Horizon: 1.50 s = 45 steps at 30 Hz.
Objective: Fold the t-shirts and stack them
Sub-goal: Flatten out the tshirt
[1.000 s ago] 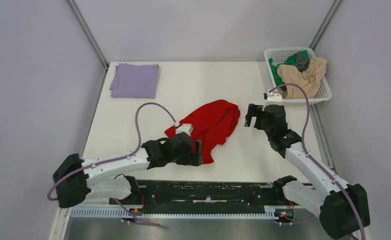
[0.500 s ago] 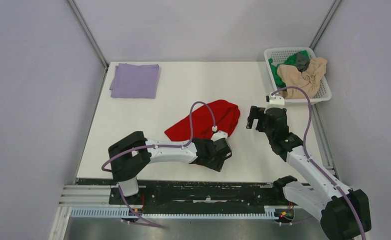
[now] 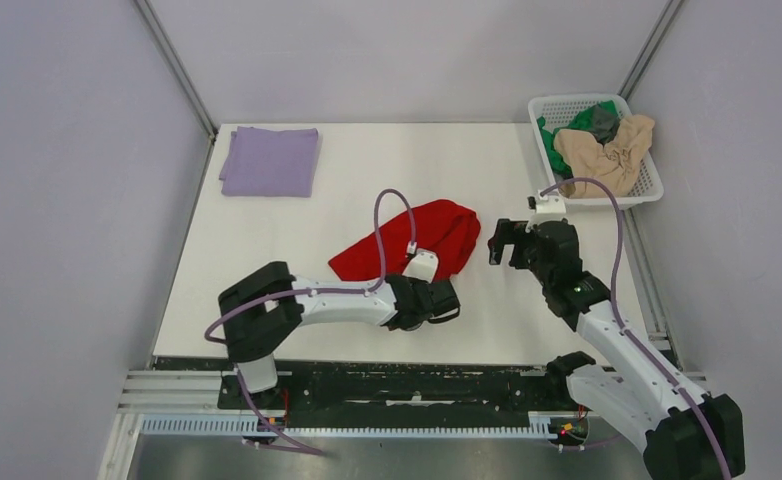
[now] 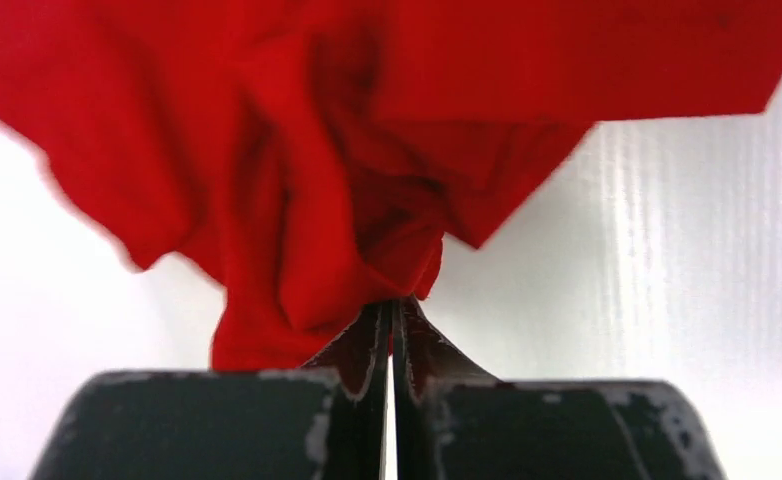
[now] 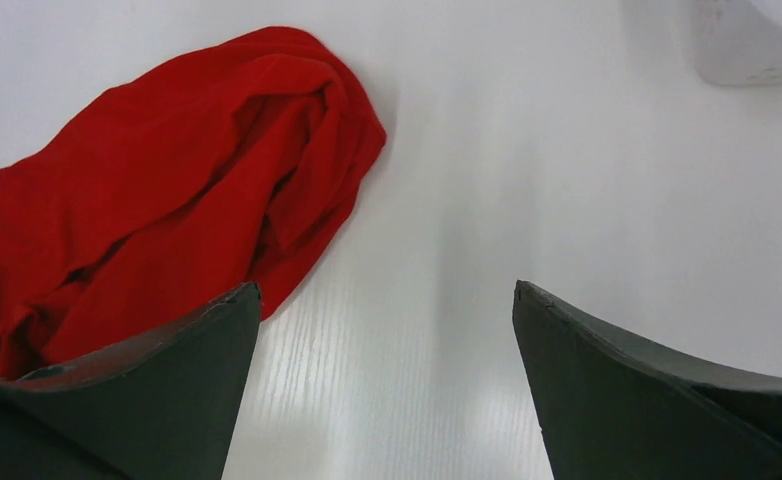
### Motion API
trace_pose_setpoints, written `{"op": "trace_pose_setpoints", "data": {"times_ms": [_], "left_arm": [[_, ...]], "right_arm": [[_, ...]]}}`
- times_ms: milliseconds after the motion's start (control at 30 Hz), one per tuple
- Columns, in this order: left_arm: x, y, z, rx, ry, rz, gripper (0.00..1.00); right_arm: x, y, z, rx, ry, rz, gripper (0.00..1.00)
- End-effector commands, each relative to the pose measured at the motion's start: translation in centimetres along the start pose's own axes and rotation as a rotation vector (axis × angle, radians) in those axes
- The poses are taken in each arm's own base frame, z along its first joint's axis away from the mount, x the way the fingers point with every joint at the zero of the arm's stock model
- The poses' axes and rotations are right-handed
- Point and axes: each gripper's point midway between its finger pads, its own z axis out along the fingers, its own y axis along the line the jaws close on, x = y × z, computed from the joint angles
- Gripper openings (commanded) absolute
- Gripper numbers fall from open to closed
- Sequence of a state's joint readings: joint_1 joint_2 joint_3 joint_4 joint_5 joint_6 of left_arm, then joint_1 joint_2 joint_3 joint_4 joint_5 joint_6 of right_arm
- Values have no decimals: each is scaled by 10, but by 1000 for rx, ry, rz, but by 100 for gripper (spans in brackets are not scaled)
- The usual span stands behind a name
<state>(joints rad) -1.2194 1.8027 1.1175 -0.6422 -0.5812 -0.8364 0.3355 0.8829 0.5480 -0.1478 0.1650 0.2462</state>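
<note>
Left claw (image 4: 392,306) pinched together; right claw (image 5: 387,290) spread wide, apparently raised

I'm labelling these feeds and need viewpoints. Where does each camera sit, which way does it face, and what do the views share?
Top external: above and behind the bases, looking down on the table; both arms show.
Left wrist: behind the left gripper, looking along its shut fingers pinching the red t-shirt.
Right wrist: behind the right gripper, looking down between its open fingers at bare table and the basket corner.
Shared: the red t-shirt is in all three.
</note>
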Motion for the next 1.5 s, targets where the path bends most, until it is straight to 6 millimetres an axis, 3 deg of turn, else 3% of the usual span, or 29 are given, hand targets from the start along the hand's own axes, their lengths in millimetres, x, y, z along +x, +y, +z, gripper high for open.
{"op": "trace_pose_setpoints", "data": {"times_ms": [0,100,267,400,600,800,933,1000,1133,1300,1467], "left_arm": [[-58,58,-56,-75,-278,-197,2],[-79,93,-88,-60,-417,-303,2],[-104,164,-129,-137,-562,-442,2],[-112,212,-137,-197,-594,-536,2],[-119,249,-149,-255,-628,-593,2],[-129,263,-158,-284,-651,-610,2],[-133,268,-165,-288,-668,-620,2],[-135,269,-168,-283,-679,-621,2],[-138,269,-170,-270,-684,-620,2],[-138,267,-166,-265,-672,-614,2],[-136,264,-161,-259,-659,-609,2]], "right_arm": [[9,23,1,-153,-15,-21,98],[13,32,7,-199,12,-37,98],[21,27,23,-161,59,-72,98],[31,32,39,-179,79,-65,94],[53,47,52,-253,159,-60,83],[69,65,48,-293,177,-52,81],[72,47,60,-169,190,-70,81],[69,48,67,-156,173,-54,78],[66,69,81,-227,180,-16,70],[81,97,88,-318,232,-8,66],[92,109,94,-341,263,13,60]]}}
